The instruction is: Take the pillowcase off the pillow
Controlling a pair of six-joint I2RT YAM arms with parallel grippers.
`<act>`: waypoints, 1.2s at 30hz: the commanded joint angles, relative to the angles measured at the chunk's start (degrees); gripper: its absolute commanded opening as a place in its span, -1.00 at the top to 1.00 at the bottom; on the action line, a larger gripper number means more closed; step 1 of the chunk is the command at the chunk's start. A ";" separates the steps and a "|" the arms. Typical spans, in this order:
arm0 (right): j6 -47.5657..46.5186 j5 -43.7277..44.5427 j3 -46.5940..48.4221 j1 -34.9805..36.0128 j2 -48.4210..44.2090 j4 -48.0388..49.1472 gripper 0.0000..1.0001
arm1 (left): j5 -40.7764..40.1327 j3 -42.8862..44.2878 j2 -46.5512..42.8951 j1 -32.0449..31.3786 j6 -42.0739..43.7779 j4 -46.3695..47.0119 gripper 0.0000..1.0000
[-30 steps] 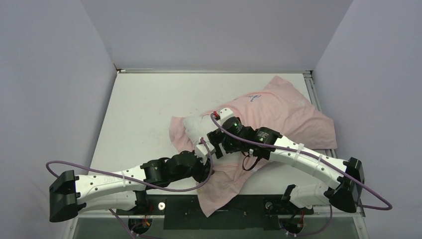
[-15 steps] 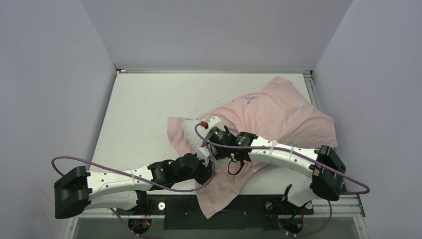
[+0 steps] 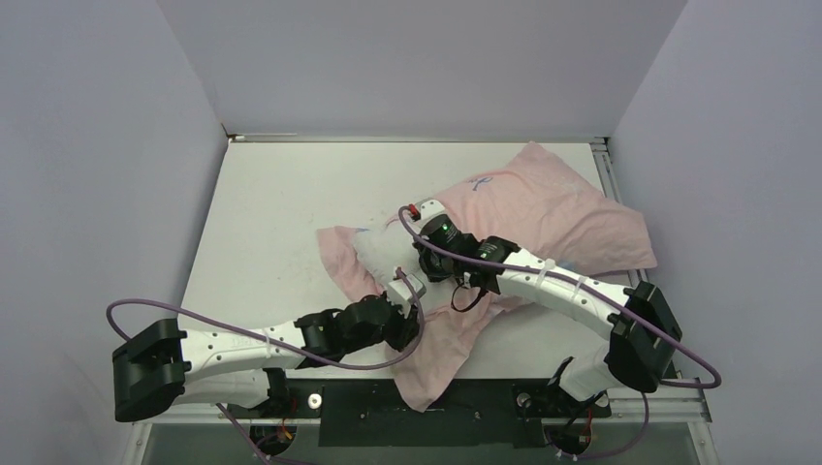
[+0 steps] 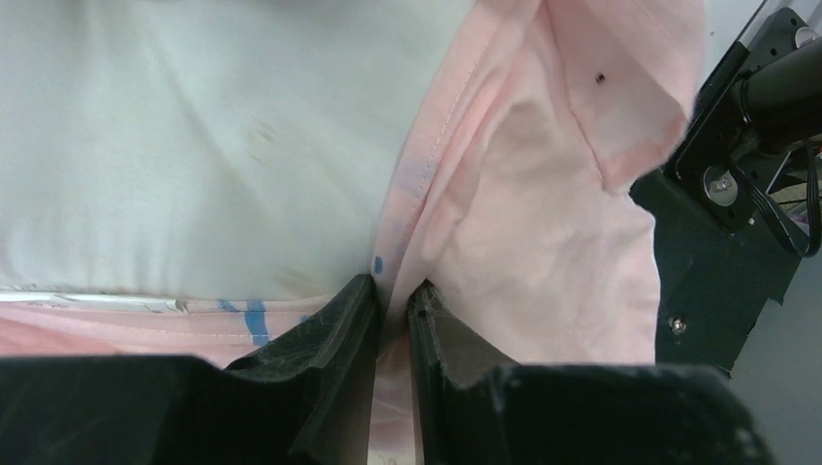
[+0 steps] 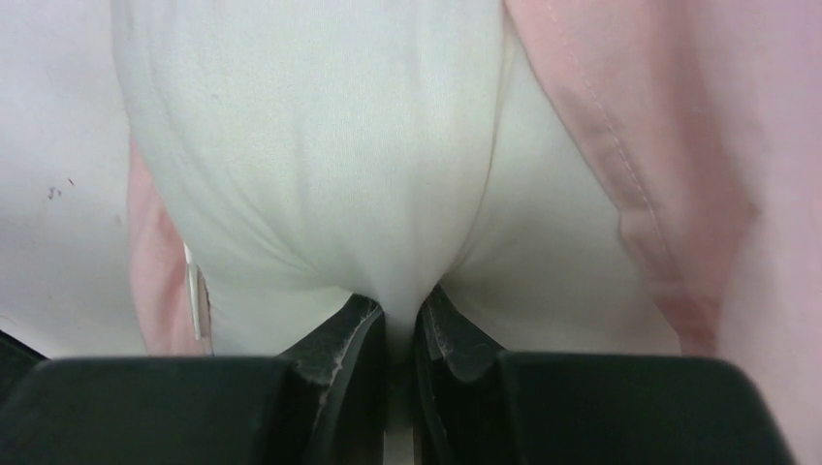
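Note:
The pale pink pillowcase (image 3: pixel 567 208) lies rumpled across the right half of the table, with a loose flap hanging over the near edge. The plain white pillow (image 3: pixel 380 254) sticks out of its open left end. My left gripper (image 3: pixel 415 298) is shut on the pillowcase's stitched hem (image 4: pixel 412 184), with pink cloth pinched between its fingertips (image 4: pixel 391 291). My right gripper (image 3: pixel 421 263) is shut on a fold of the pillow (image 5: pixel 330 145), the white fabric squeezed between its jaws (image 5: pixel 400 310). Pink pillowcase (image 5: pixel 679 145) borders the pillow on the right in the right wrist view.
Lilac walls enclose the white table (image 3: pixel 281 213) on three sides. A metal rail (image 3: pixel 609 179) runs along its right edge. The black mounting plate (image 3: pixel 465 407) and the arm bases sit at the near edge. Purple cables loop beside both arms.
My right gripper has gone from open to shut on the white pillow. The left arm has stayed nearly in place with the hem, and more white pillow shows.

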 commanded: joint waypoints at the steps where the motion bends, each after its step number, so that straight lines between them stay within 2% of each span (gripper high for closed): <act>1: 0.19 2.25 0.75 -3.19 -2.38 18.71 0.89 | 5.77 2.42 0.38 -1.05 0.13 -0.98 0.63; 14: 1.07 4.13 4.15 -8.44 -0.98 32.09 0.89 | 5.80 6.57 0.26 -1.04 1.11 -2.98 0.64; 18: 4.64 -0.77 6.37 -12.12 0.96 33.88 0.89 | 5.48 7.02 1.14 -1.04 0.36 -2.79 0.65; 23: 6.60 -3.40 8.47 -12.97 1.64 35.38 0.89 | 4.82 6.93 2.68 -1.04 -0.22 -1.60 0.66; 28: 9.13 -7.18 9.13 -15.00 0.64 36.94 0.89 | 1.44 5.97 4.15 -1.04 -1.52 0.07 0.71; 36: 13.04 -13.42 10.29 -20.47 -0.99 39.32 0.89 | 0.68 4.31 4.61 -1.04 -2.61 2.69 0.70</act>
